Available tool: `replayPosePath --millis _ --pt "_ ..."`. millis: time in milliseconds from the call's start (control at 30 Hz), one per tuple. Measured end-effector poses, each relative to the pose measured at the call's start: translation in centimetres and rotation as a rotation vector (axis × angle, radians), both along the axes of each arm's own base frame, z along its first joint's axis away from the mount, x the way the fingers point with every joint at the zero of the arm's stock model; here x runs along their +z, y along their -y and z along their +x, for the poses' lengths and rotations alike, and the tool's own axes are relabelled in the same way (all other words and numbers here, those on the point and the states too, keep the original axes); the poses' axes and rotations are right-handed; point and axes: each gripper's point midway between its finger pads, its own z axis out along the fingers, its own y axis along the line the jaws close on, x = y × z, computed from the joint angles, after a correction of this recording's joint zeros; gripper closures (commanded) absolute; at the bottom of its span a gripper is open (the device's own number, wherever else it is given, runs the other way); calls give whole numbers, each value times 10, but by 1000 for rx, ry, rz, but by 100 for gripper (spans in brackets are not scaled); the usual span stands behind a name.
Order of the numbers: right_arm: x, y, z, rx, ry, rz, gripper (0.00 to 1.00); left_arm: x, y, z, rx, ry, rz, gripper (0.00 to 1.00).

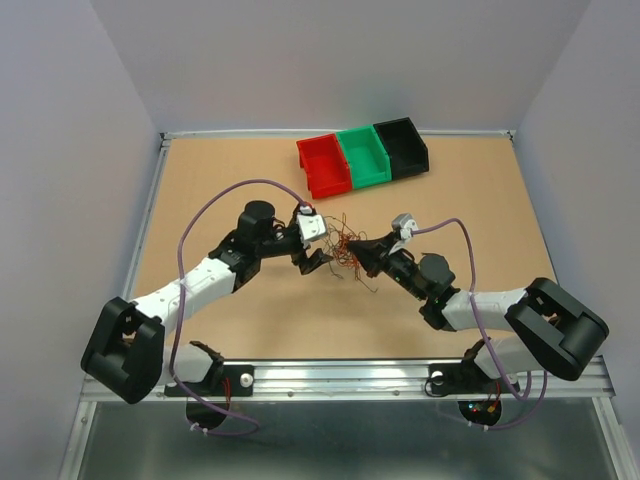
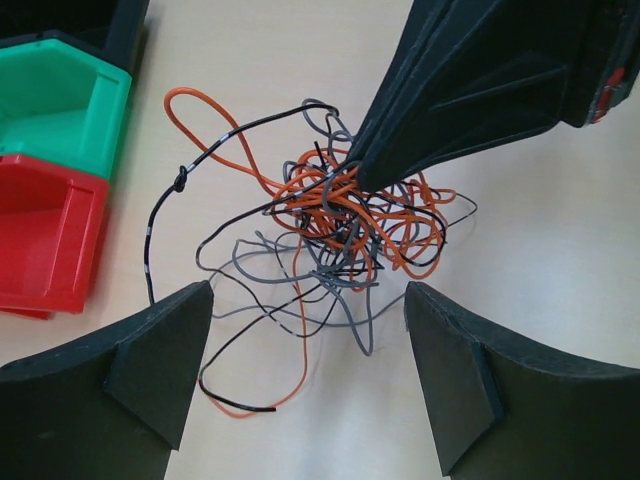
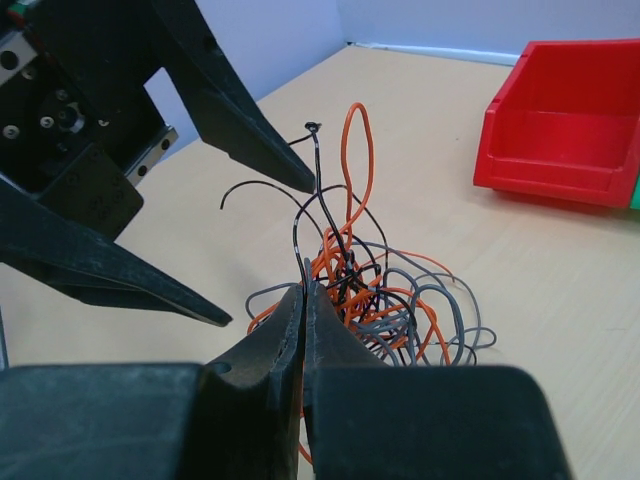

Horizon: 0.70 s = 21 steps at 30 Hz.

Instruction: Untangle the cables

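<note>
The cables [image 1: 343, 250] are a tangled clump of thin orange, black and grey wires held up over mid-table. In the left wrist view the cables [image 2: 345, 215] spread loose loops toward the bins, and one black strand carries a small knot. My left gripper [image 2: 308, 290] stands open just short of the clump, a few loose loops reaching between its fingers and touching neither. From the opposite side, my right gripper [image 3: 305, 290] is shut on strands at the clump's near edge [image 3: 390, 300]. Seen from above, the left gripper [image 1: 318, 258] and right gripper [image 1: 362, 250] face each other across the clump.
Behind the clump stand a red bin [image 1: 323, 165], a green bin [image 1: 363, 156] and a black bin [image 1: 402, 146] in a row. Lilac cables run along both arms. The tabletop [image 1: 470, 200] is tan and walled on three sides.
</note>
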Motion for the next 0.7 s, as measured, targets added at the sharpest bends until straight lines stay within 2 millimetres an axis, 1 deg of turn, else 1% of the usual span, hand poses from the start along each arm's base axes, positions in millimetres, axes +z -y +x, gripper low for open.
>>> replayPosePath --millis 233,267,333,367,433,467,600,700 --pt "2 -6 -5 44 2 6 99 -17 6 6 14 -19 51 11" --pt "2 -6 -6 51 1 6 99 -20 8 7 13 -23 59 14" --pt "2 -8 -8 64 -1 7 99 -24 11 8 15 -30 73 23" --pt "2 -8 -9 70 0 7 99 -28 12 8 16 -38 81 49" --pt "2 -10 -11 83 -1 7 99 -33 15 8 17 -47 98 82" --pt "2 -10 -12 87 -1 8 99 -36 17 10 20 -54 107 100" --pt "5 -8 -9 65 -3 17 100 -44 20 19 57 -57 144 100" --pt "14 6 2 -33 1 50 99 -43 13 30 127 -52 151 100"
